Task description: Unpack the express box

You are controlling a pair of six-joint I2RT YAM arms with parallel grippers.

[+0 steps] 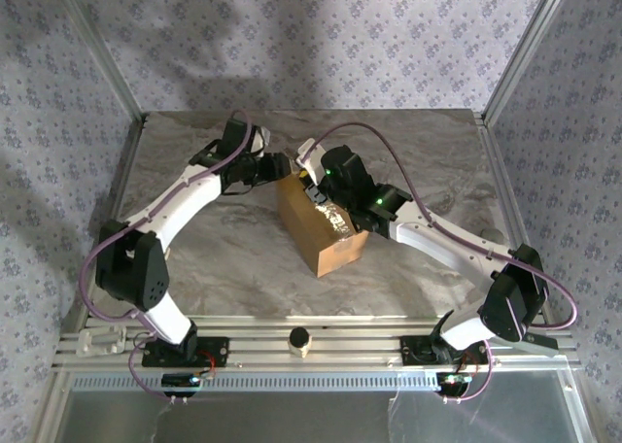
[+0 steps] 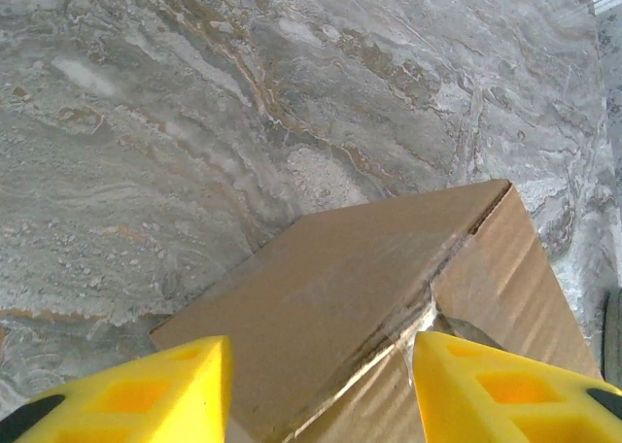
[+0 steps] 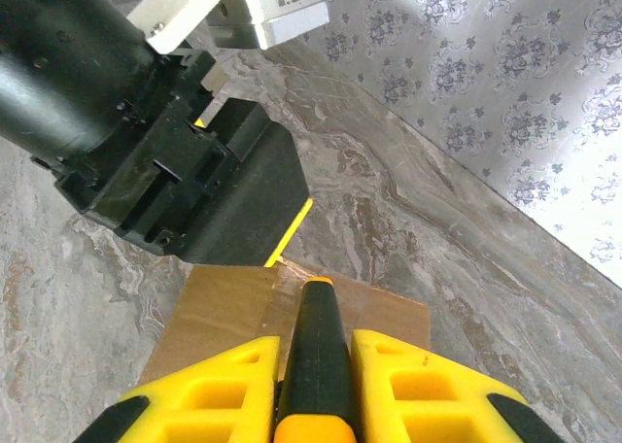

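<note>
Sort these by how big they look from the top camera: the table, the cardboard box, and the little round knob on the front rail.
1. Table
2. Express box
3. Round knob
The differences are plain, so there are no ties.

In the left wrist view, the express box (image 2: 369,278) runs off the 6 o'clock edge. The left gripper (image 2: 323,351) is cut there too, its jaws standing either side of a box corner. Whether they press the cardboard cannot be told. A dark shape (image 2: 614,336) is clipped at 3 o'clock.

In the right wrist view, a black housing (image 3: 146,161) hides the box's 12 o'clock end, and the right gripper (image 3: 313,346) covers its 6 o'clock part. The black and yellow tool (image 3: 316,312) clamped in those jaws exits at 6 o'clock, and its kind is unclear.

From above, a small cylinder (image 1: 299,340) on the rail (image 1: 369,351) at the desk's (image 1: 428,161) 6 o'clock side is too small to identify.
</note>
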